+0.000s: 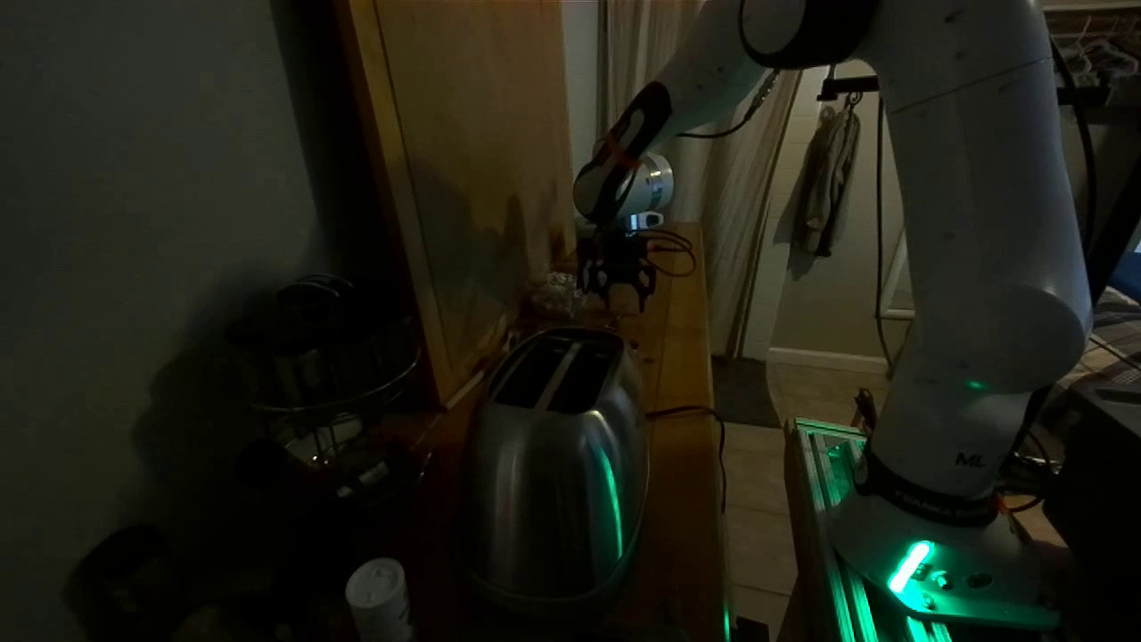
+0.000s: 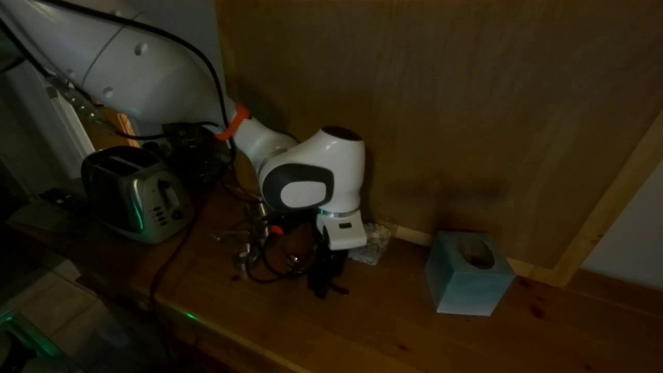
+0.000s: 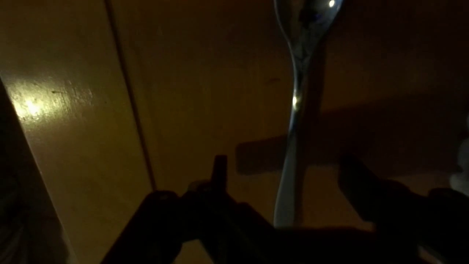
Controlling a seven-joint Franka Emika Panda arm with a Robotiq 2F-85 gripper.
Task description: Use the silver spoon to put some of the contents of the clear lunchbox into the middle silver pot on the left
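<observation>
i find my gripper (image 3: pixel 283 161) spread, its fingers (image 3: pixel 219 170) seen either side of the spoon (image 3: pixel 298 88), which lies on the wooden counter (image 3: pixel 205 95), wide end towards twelve o'clock in the wrist view.

The table (image 2: pixel 383 339) in here is wooden and poorly lit, knots in its top and a dark seam between its boards. From where I stand the toaster (image 2: pixel 140 197) is upright on it, and a cord (image 1: pixel 686 409) runs from beside the toaster over the table's edge. Near the toaster sit small pots (image 2: pixel 242 259), too murky for me to count. Farther from it lie the spoon (image 3: pixel 295 110), flat on the wood, and the lunchbox (image 2: pixel 369 254), pale lumps (image 2: pixel 378 233) showing. Farthest from the toaster stands the tissue box (image 2: pixel 469 282), pale blue, an oval opening in its top
</observation>
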